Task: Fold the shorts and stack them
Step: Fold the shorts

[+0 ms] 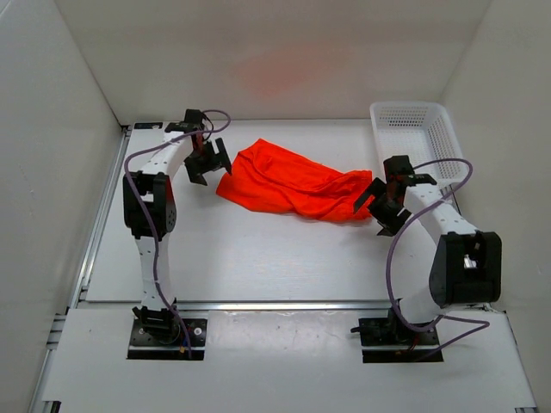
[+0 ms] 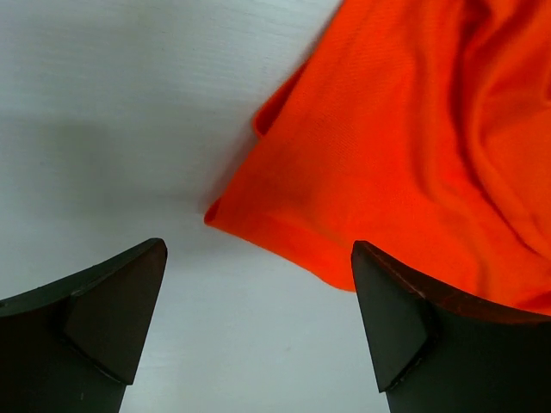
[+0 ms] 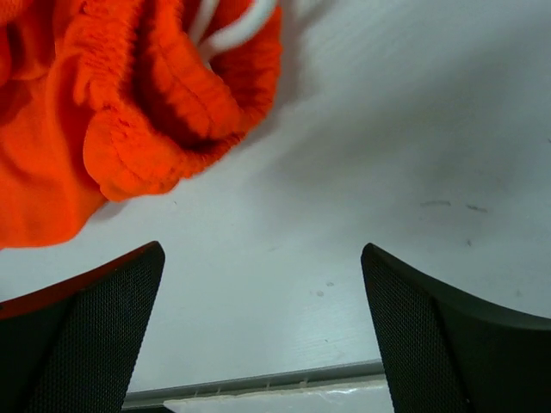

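**Item:** shorts (image 1: pixel 293 185), one pair, orange-red.
**Location:** far half of the tabletop (image 1: pixel 258 258), lying rumpled and aslant between the two arms, unfolded.
- Right-hand end: the waistband (image 3: pixel 164 95), gathered and bunched, with the white drawstring (image 3: pixel 232 30) showing beside it.
- Left-hand end: the leg hem (image 2: pixel 258 232), its corner lying flat on the surface.

**Left claw** (image 1: pixel 209 169): jaws spread wide, nothing held. It hovers just beside the hem corner, which in the wrist view sits ahead of the fingers and towards the left one.

**Right claw** (image 1: pixel 376 211): jaws spread wide, nothing held. It hovers just beside the waistband, with bare tabletop below it.

**Also present:** white mesh basket (image 1: pixel 411 129), far right corner, near the right arm.

**Step in hand (judged):** seizing both ends so the garment can be drawn flat before the first fold.

**Method advised:**
- Left: shift towards the hem so the corner lies squarely between the fingers. Descend until one finger slides under the single layer, then close.
- Right: pinch the elastic itself rather than the drawstring, which would slip or pull loose.
- Both: lift only slightly and draw the ends apart evenly. An uneven pull would drag the cloth sideways rather than smooth it.
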Controlling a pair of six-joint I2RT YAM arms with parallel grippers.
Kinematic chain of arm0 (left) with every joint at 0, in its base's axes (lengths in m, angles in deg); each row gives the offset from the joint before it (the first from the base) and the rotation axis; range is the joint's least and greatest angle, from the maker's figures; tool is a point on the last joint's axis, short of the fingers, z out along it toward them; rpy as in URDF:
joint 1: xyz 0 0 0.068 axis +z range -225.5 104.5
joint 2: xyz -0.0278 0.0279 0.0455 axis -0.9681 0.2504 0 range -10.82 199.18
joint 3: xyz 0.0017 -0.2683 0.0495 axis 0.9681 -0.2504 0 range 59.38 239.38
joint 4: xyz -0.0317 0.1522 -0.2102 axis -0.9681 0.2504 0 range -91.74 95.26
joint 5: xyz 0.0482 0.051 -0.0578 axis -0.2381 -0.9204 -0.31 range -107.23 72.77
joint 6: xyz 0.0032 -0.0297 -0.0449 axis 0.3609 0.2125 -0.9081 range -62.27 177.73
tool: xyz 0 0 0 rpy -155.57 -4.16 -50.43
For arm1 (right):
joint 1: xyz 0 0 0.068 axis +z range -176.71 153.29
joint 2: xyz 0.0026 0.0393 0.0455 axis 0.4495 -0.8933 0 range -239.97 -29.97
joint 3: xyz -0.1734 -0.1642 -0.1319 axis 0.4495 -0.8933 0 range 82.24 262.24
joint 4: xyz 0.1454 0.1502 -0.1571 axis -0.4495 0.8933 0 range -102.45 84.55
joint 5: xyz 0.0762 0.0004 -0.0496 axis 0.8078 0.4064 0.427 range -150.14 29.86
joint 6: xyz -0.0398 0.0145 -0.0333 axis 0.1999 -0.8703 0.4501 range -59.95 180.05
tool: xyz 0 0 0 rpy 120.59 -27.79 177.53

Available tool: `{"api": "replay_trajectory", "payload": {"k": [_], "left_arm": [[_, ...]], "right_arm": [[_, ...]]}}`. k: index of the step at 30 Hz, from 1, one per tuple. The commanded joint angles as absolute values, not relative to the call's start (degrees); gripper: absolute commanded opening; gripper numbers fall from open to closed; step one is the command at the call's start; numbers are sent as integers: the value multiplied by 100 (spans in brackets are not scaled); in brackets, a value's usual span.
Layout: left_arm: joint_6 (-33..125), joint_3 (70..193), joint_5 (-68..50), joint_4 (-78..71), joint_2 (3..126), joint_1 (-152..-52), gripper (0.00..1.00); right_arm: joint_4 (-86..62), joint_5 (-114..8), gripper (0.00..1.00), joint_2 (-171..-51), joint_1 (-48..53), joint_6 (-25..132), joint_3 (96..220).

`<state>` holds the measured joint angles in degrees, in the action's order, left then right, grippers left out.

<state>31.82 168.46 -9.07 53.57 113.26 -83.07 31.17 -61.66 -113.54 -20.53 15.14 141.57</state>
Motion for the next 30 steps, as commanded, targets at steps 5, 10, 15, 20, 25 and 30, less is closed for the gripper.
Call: {"api": "replay_trajectory", "payload": {"k": [5, 10, 15, 20, 25, 30], "left_arm": [[3452, 17230, -826, 5187, 11978, -8350, 100], [3453, 17706, -651, 5187, 12461, -8350, 100], [3400, 18233, -186, 5187, 12884, -8525, 74], [3225, 18357, 52, 5187, 13025, -8587, 10], [2909, 17806, -149, 5029, 12499, -8280, 10], [2776, 16865, -1378, 4950, 11357, -7981, 10]], "right_arm": [[2227, -5795, 100, -12409, -2108, 1488, 14631], [1920, -5864, 95, -12769, -2108, 1365, 14842], [1796, -6067, 75, -13017, -2108, 1250, 14895], [1735, -6138, 34, -13069, -2108, 1329, 14895], [1989, -6313, 1, -13069, -2003, 1540, 14957], [2095, -6366, 0, -13017, -1390, 1733, 15010]]}}
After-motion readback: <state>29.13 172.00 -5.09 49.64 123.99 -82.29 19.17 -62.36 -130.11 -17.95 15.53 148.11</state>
